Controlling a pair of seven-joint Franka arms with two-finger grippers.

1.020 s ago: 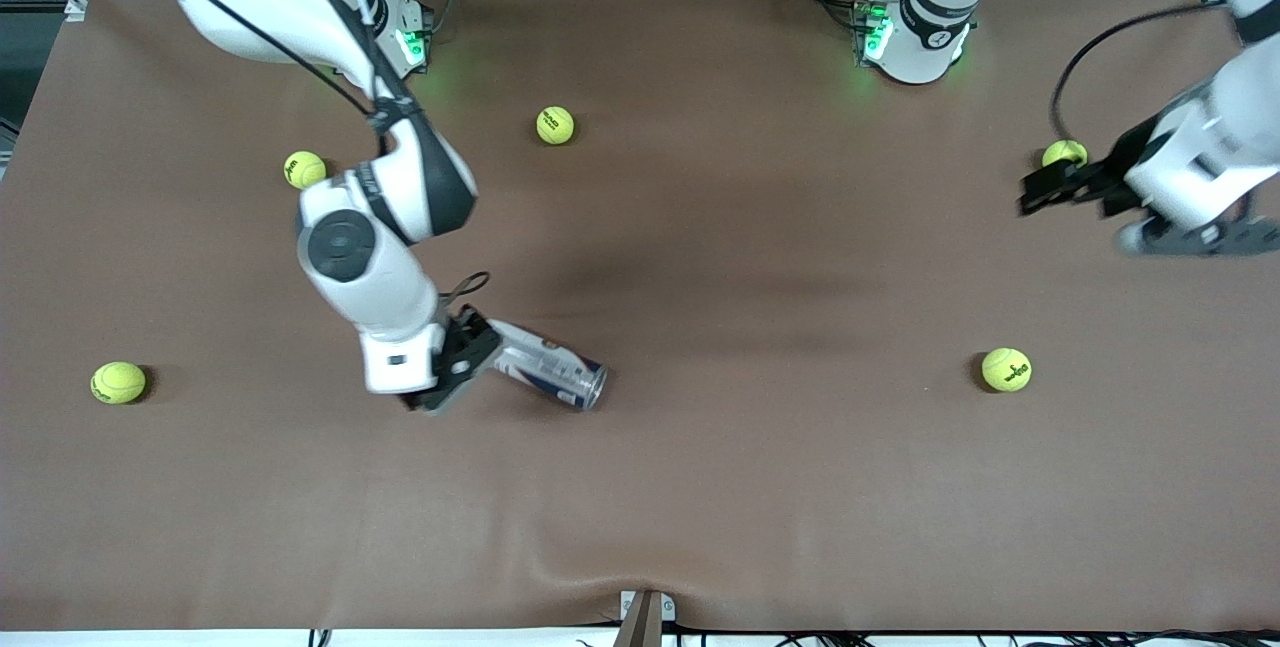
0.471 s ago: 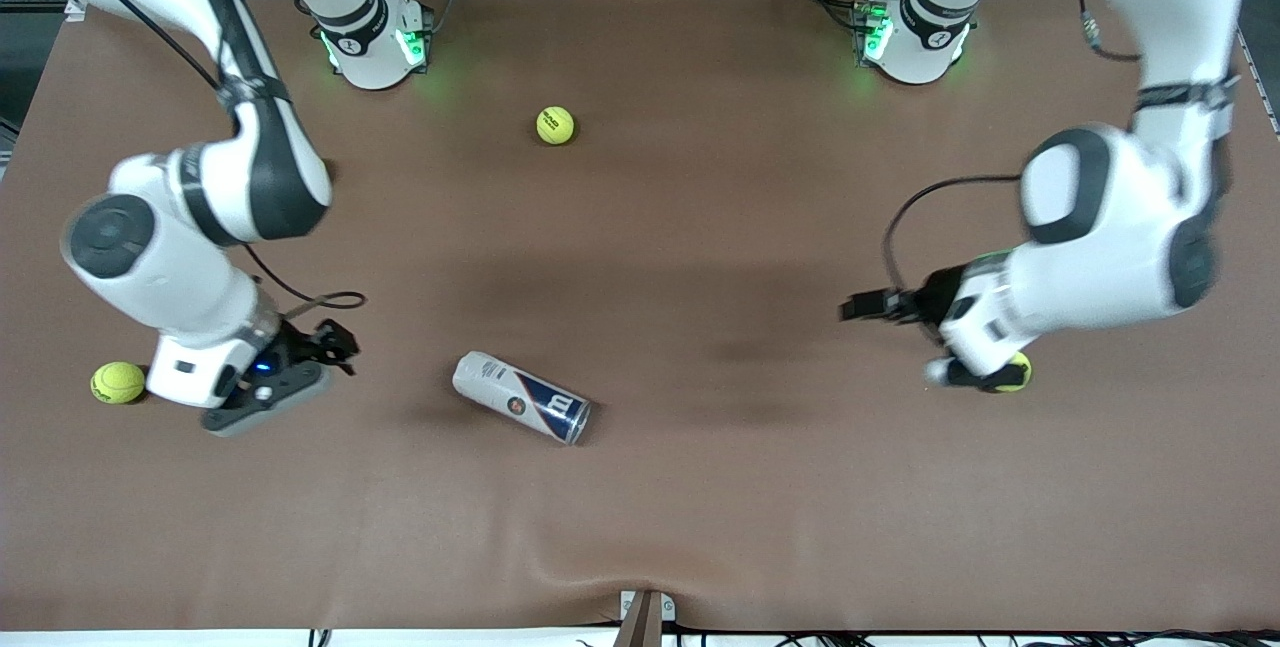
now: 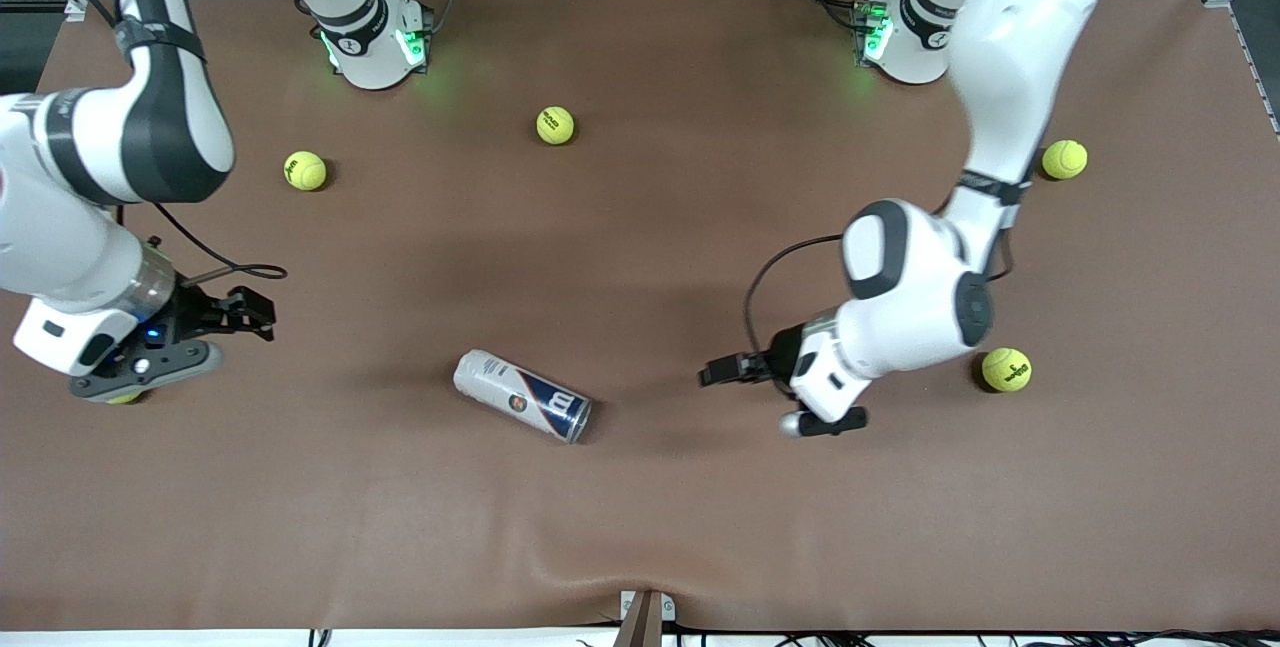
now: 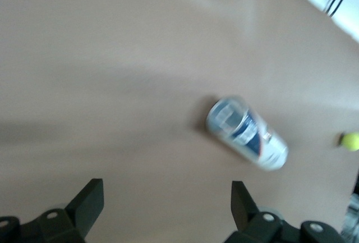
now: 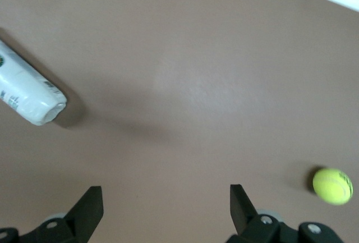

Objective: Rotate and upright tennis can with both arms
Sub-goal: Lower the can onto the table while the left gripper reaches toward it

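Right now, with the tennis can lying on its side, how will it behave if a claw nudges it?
The tennis can lies flat on the table, a smooth round tube, so it will probably roll sideways. It looks see-through and empty, so likely light and quick to skid. Its glossy wall may slip in a loose pinch.

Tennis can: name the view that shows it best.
The front view: the whole tennis can lies on its side, unobstructed. The left wrist view shows it whole but blurred; the right wrist view catches only one end.

- A large white "m"-like letter sits on the dark-blue band of the tennis can [image 3: 522, 395].
- Dark print on the tennis balls [image 3: 1006, 369] is unreadable.
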